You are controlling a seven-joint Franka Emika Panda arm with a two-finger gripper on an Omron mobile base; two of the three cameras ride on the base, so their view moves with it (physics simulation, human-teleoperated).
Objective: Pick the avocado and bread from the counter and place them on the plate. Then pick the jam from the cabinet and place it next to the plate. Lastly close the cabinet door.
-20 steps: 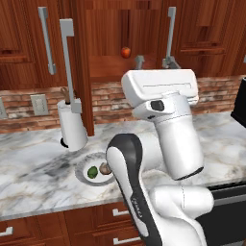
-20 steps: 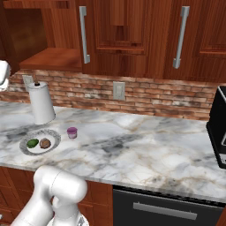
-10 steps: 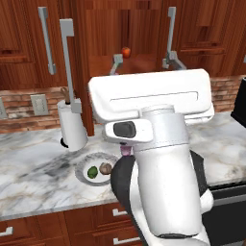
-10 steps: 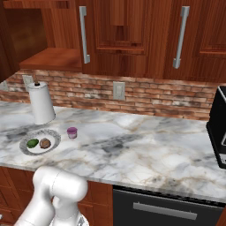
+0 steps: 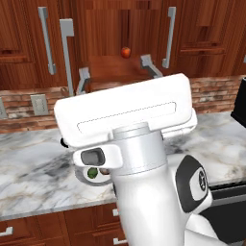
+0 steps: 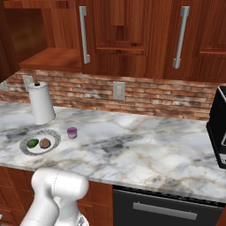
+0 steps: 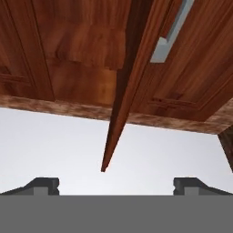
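Avocado (image 6: 32, 143) and bread (image 6: 45, 143) both sit on the plate (image 6: 26, 151), side by side, so that part reads done to me. Jam (image 6: 72, 132) is down on the counter (image 6: 145, 150), just beside the plate's rim toward the right in the right base view, upright, apart from the plate. So I judge we're on the last step: shutting the cabinet door (image 7: 123, 104). In the hand view I'm looking at the door nearly edge-on, a thin dark sliver running from the top down to a point mid-frame, w/ its grey bar handle (image 7: 170, 34) off to the right side of that edge. Gripper (image 7: 116, 184) is spread wide, nothing between the tips, not touching the door; the door edge sits roughly between the two tips but farther out. In the left base view the hand's white body blocks a lot, but I can see the fingers (image 5: 146, 61) raised in front of the open cabinet (image 5: 115, 62), w/ a small red-orange fruit (image 5: 125, 52) on the shelf behind. Next move, as I see it: get a finger or the hand's side against the door's outer face, then sweep it toward the cabinet front. Can't tell how far open it is from here. Risk: catching the edge instead of the face, or snagging the handle.
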